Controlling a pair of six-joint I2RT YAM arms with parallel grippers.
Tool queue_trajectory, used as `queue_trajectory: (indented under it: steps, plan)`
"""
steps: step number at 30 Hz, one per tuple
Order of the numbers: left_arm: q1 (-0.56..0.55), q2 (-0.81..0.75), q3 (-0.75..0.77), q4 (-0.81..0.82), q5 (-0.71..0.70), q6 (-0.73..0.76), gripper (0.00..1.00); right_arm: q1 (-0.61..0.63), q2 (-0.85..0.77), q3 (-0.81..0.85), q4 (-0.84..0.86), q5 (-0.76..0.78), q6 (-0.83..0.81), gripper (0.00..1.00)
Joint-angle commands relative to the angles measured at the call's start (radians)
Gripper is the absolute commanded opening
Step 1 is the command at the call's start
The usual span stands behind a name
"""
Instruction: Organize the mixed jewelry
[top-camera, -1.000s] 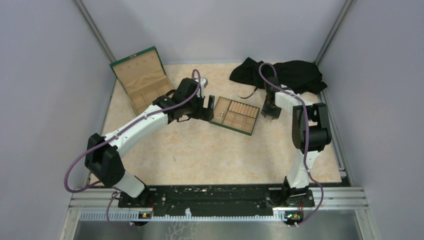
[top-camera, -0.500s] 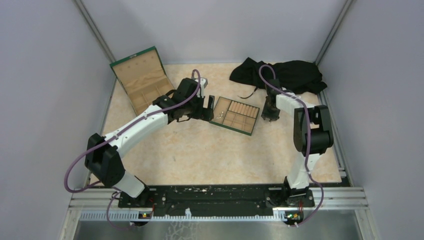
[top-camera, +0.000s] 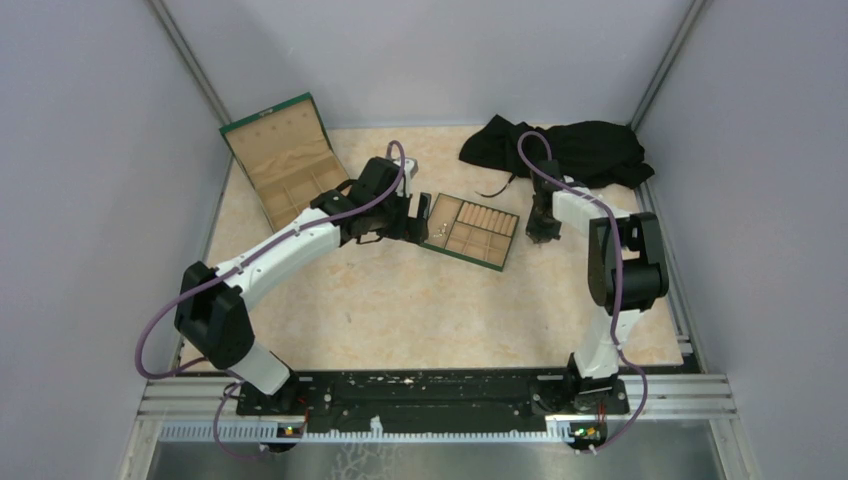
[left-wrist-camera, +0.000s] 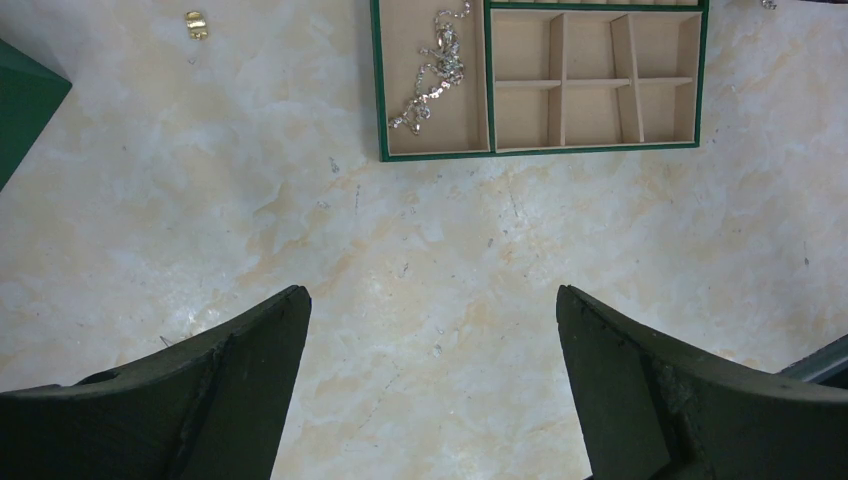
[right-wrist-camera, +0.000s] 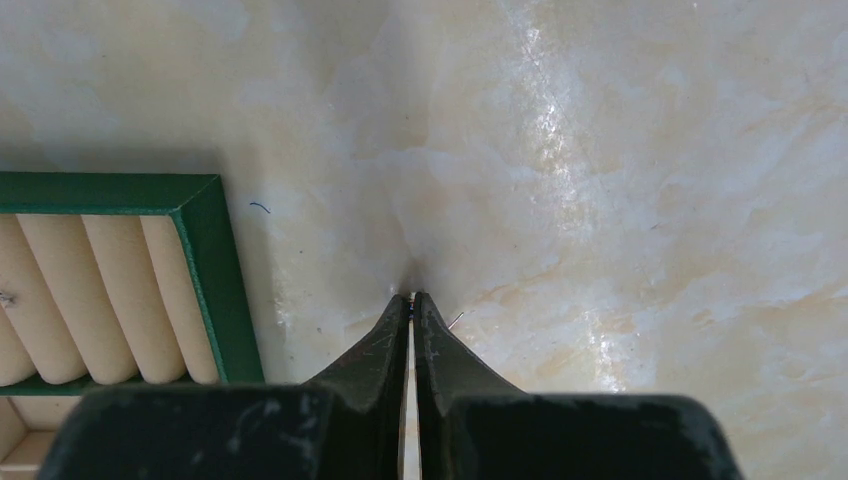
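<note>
1. Silvery chain (left-wrist-camera: 430, 70) lies in the long slot of the tray (left-wrist-camera: 381, 100); a gold piece (left-wrist-camera: 195, 20) sits on the table (left-wrist-camera: 400, 250).
2. Your right gripper (right-wrist-camera: 411, 298) is pinched together on the table beside the tray. Lift slowly and check it caught something.
3. Your left gripper (left-wrist-camera: 430, 300) is wide apart, holding nothing.

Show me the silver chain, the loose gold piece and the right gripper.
silver chain (left-wrist-camera: 437, 65): left wrist view, middle of the chain.
loose gold piece (left-wrist-camera: 196, 20): left wrist view, its centre.
right gripper (right-wrist-camera: 411, 297): right wrist view, between its fingertips.
</note>
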Motion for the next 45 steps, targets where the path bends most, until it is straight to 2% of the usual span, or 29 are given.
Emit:
queue_trajectory:
  steps: [1,10,15,27,42,43,45]
  plan:
    - [0.002,0.007,0.046,0.001,0.010,0.009,0.99,-0.005,-0.076,0.005,-0.035,0.015,0.003,0.00]
    - [0.007,-0.021,0.031,-0.014,-0.049,0.010,0.99,0.012,-0.243,0.007,-0.061,-0.103,0.012,0.00]
    - [0.048,-0.063,-0.015,-0.001,-0.061,-0.033,0.98,0.121,-0.273,0.027,-0.059,-0.135,0.052,0.00]
    - [0.159,-0.176,-0.142,-0.049,-0.071,-0.133,0.98,0.312,-0.065,0.189,-0.014,-0.146,0.131,0.00]
    - [0.162,-0.275,-0.250,-0.074,-0.063,-0.163,0.98,0.337,0.145,0.347,0.001,-0.174,0.150,0.00]
    - [0.163,-0.281,-0.258,-0.076,-0.062,-0.163,0.98,0.339,0.153,0.352,0.000,-0.176,0.147,0.03]
    - [0.164,-0.288,-0.272,-0.082,-0.063,-0.164,0.98,0.346,0.158,0.361,-0.001,-0.175,0.142,0.15]
